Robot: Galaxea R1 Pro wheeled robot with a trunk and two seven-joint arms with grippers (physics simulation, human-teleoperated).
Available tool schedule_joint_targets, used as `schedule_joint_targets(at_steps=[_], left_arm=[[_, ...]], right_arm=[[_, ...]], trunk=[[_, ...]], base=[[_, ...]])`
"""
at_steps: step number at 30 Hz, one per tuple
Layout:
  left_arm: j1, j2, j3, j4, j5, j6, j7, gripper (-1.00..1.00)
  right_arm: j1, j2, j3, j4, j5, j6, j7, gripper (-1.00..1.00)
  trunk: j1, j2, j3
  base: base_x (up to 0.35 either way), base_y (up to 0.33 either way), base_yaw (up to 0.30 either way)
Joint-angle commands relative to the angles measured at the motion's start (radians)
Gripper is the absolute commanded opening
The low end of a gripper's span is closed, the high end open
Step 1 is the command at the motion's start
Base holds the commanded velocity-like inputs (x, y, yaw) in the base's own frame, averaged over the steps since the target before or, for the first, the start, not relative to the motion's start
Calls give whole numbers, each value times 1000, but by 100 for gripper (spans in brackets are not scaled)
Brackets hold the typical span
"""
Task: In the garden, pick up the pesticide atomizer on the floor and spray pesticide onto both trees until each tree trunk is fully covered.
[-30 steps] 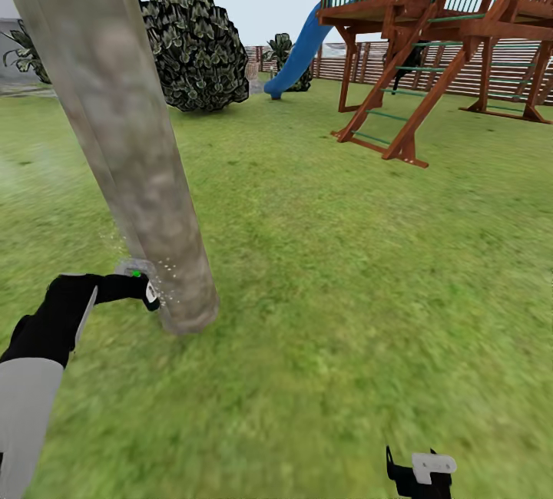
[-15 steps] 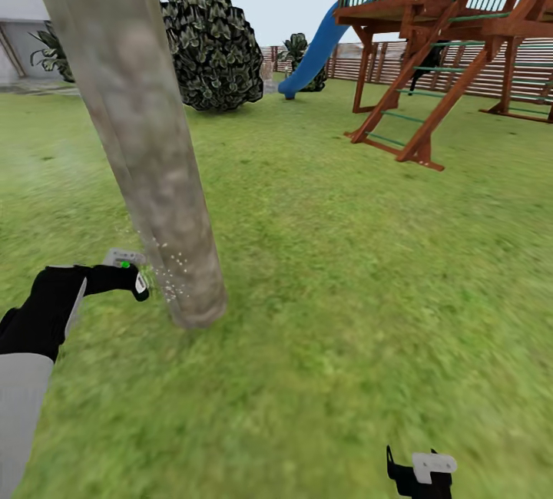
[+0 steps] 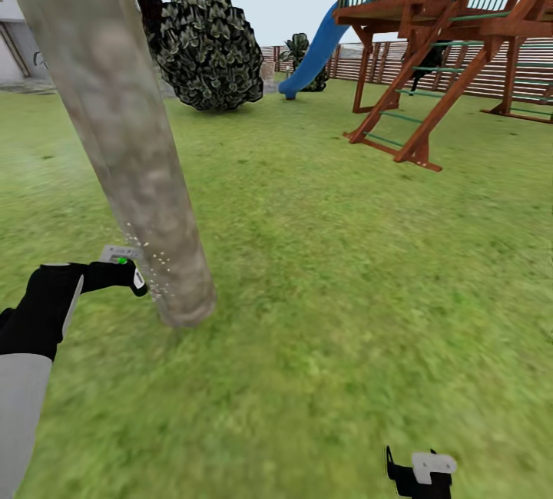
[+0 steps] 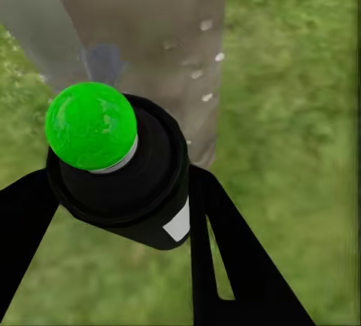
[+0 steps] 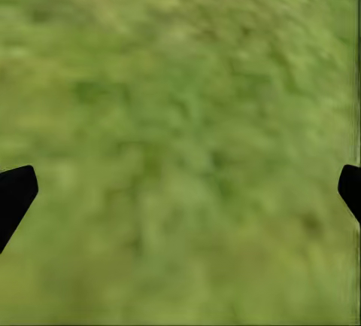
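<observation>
The thick grey-brown tree trunk [image 3: 138, 169] leans across the left of the head view, its base in the grass. My left gripper [image 3: 129, 272] is just left of the lower trunk, shut on the pesticide atomizer [image 3: 119, 257], a small dark bottle. In the left wrist view the atomizer [image 4: 124, 190] has a green dome on top and a white label, held between black fingers [image 4: 226, 258] and pointing at the trunk [image 4: 150, 40]. White pesticide specks [image 3: 157, 265] dot the bark and the air near it. My right gripper [image 3: 418, 472] hangs low over the grass, open and empty, its fingertips [image 5: 15, 194] wide apart.
A wooden playset [image 3: 430, 38] with a blue slide [image 3: 311, 54] stands at the back right before a slatted fence [image 3: 476, 69]. A dark leafy bush [image 3: 207, 46] grows behind the trunk. Open lawn [image 3: 330, 269] spreads right of the trunk.
The whole view has shifted as the camera moved. My left gripper, still holding the atomizer, sits slightly higher and farther from the trunk base. Specks keep landing on the lower trunk.
</observation>
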Motion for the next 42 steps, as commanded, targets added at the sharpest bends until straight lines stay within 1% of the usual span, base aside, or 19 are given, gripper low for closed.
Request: schedule_joint_targets(at_steps=[1, 9, 13, 15, 17, 19, 34, 42], left_arm=[[0, 0, 1, 0, 1, 0, 0, -100], [0, 1, 2, 0, -1, 1, 0, -100], [1, 4, 0, 3, -2, 2, 5, -100], [1, 5, 0, 3, -2, 2, 19, -100], [1, 4, 0, 13, -1, 2, 51, -100], [1, 2, 0, 16, -1, 2, 70, -100], [1, 1, 0, 5, 0, 4, 73, -100], [0, 0, 0, 3, 0, 5, 73, -100]], right_arm=[[0, 0, 0, 0, 0, 0, 0, 100], [0, 0, 0, 0, 0, 0, 0, 100], [0, 0, 1, 0, 0, 0, 0, 100], [0, 0, 1, 0, 0, 0, 0, 100], [0, 0, 1, 0, 0, 0, 0, 100], [0, 0, 1, 0, 0, 0, 0, 100], [0, -1, 0, 0, -2, 0, -2, 100], [0, 0, 0, 0, -1, 0, -1, 100]], trunk=[[0, 0, 0], [0, 0, 0], [0, 0, 0], [0, 0, 0], [0, 0, 0], [0, 0, 0], [0, 0, 0], [0, 0, 0]], base=[[0, -274, 0], [0, -274, 6], [0, -274, 217], [0, -274, 275], [0, -275, 277], [0, -275, 276], [70, -274, 23], [92, -274, 246]])
